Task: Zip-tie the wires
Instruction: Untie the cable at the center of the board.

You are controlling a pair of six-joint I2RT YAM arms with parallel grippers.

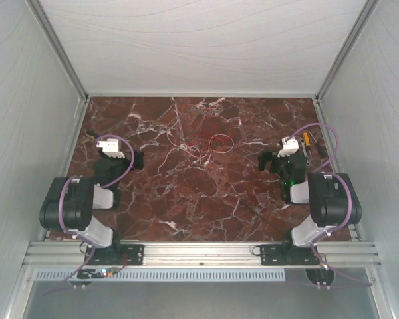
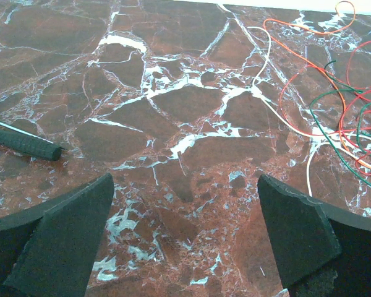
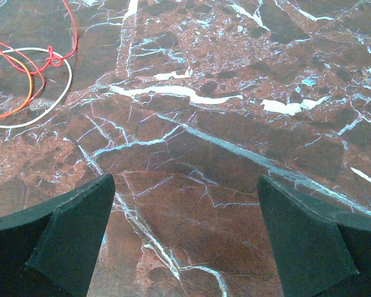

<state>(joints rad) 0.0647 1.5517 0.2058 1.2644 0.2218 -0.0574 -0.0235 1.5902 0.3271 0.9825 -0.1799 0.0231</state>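
The wires [image 1: 209, 143] lie in loose red, orange and white loops on the marble table, at mid-depth between the two arms. In the left wrist view the wires [image 2: 334, 105] spread out at the right, with green strands among them. In the right wrist view the wires [image 3: 31, 80] sit at the upper left. My left gripper [image 1: 125, 158] [image 2: 185, 179] is open over bare marble, left of the wires. My right gripper [image 1: 279, 161] [image 3: 185, 179] is open over bare marble, right of them. I cannot make out the zip tie in any view.
A yellow-handled screwdriver [image 1: 306, 141] lies just beyond the right gripper. A black ribbed tool with a yellow tip [image 2: 21, 142] lies on the marble at the far left. White enclosure walls [image 1: 199, 46] close in the table on three sides.
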